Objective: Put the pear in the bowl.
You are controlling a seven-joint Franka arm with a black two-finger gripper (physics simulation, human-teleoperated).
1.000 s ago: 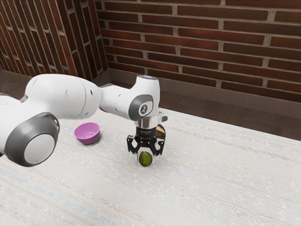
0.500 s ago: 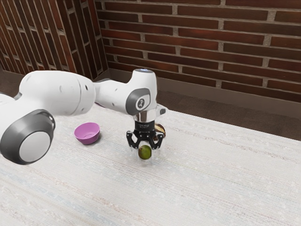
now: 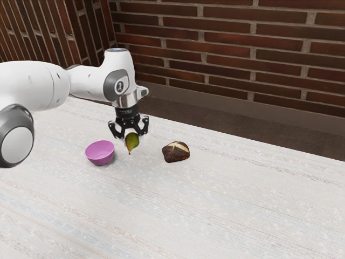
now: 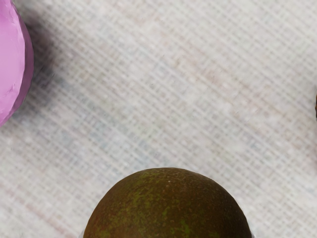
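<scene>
A dark red brick wall (image 3: 232, 48) stretches across the background of the exterior view, with a brick column (image 3: 40, 32) rising at that view's left. Before it lies a pale, woven-looking tabletop (image 3: 215, 205), lightly streaked with color. A white robot arm (image 3: 32, 83) with gray joint covers reaches in from the exterior view's left, its wrist bent so that the hand points down over the table. At its end hangs a black gripper (image 3: 131, 141), its two fingers closed around a pear, one on each side. A pink bowl (image 3: 100, 153) sits upright on the table near the gripper, toward the exterior view's left; in the wrist view, part of its curved side shows, with a shadow on the cloth beside it. A dark brown loaf (image 3: 176, 155), marked on top with pale crossing bands, rests on the table on the other side of the gripper from the bowl. The green and brown pear (image 3: 132, 142) hangs in the grip above the table, outside the bowl, its narrow stem end pointing down. The wrist view catches its broad, rounded end up close, speckled green over brown.
</scene>
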